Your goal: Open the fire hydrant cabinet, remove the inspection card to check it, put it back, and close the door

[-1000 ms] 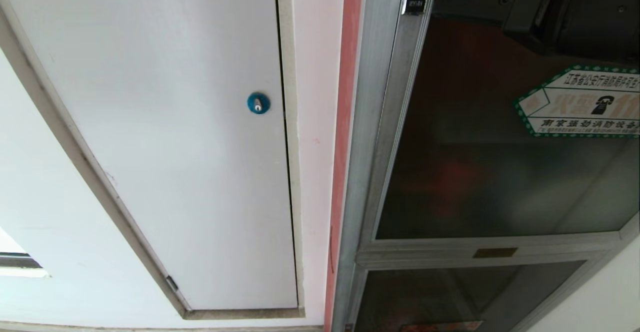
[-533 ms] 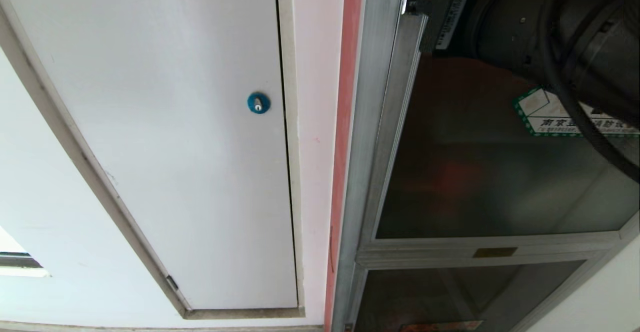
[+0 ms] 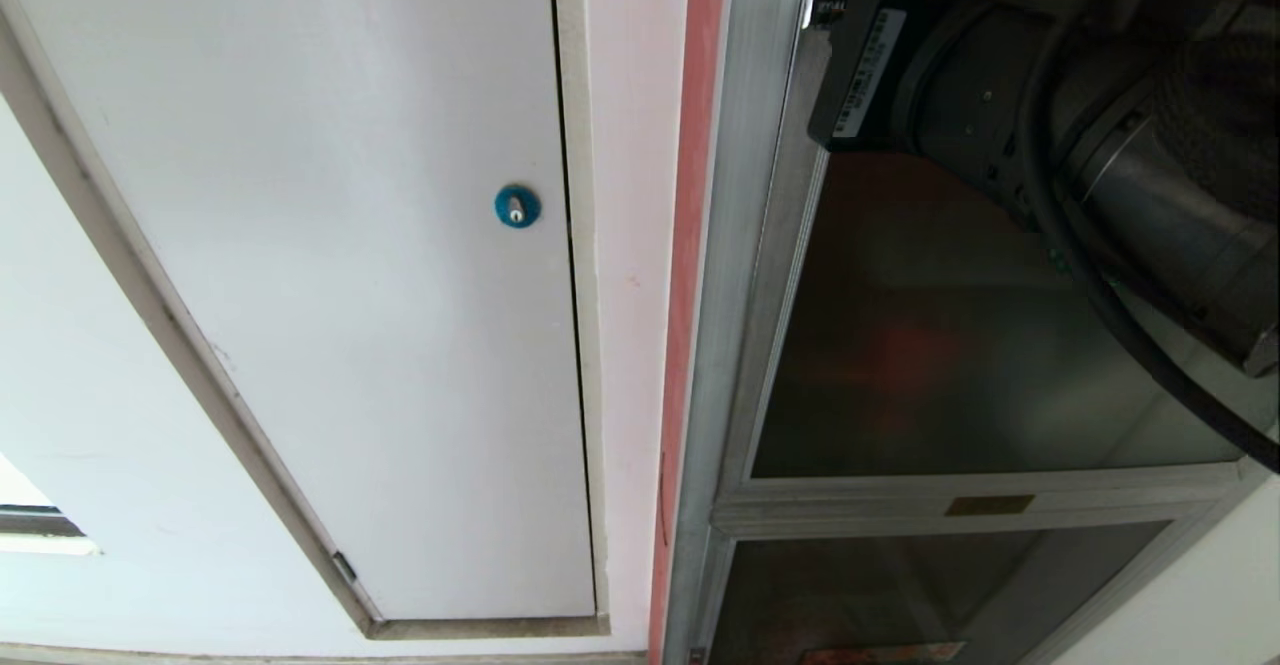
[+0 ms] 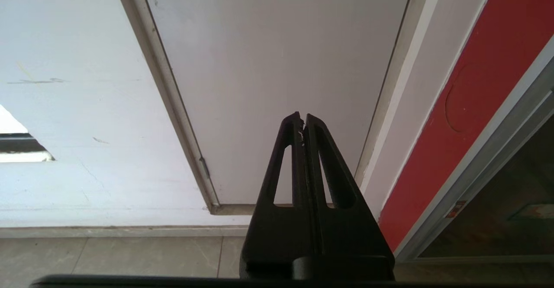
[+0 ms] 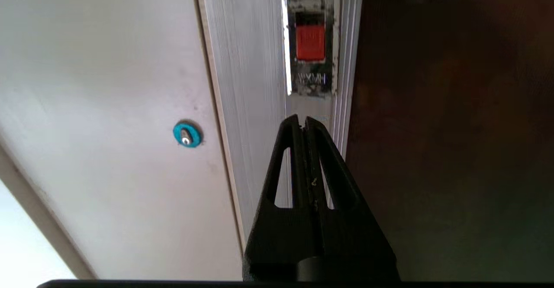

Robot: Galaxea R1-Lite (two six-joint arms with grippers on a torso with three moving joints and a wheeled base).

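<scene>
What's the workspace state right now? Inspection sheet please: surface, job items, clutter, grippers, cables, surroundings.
Surface: floor tiles under the wall.
Job's things: door shut in the fire hydrant cabinet frame; red latch untouched; inspection card not seen.
Clutter: nothing seen.
Grippers: right gripper jaws shut, pointing at the frame just short of the latch; left gripper jaws shut, empty, facing the white door.
Cables: black cable along the right arm.
Surroundings: white door with blue lock, white wall.
</scene>
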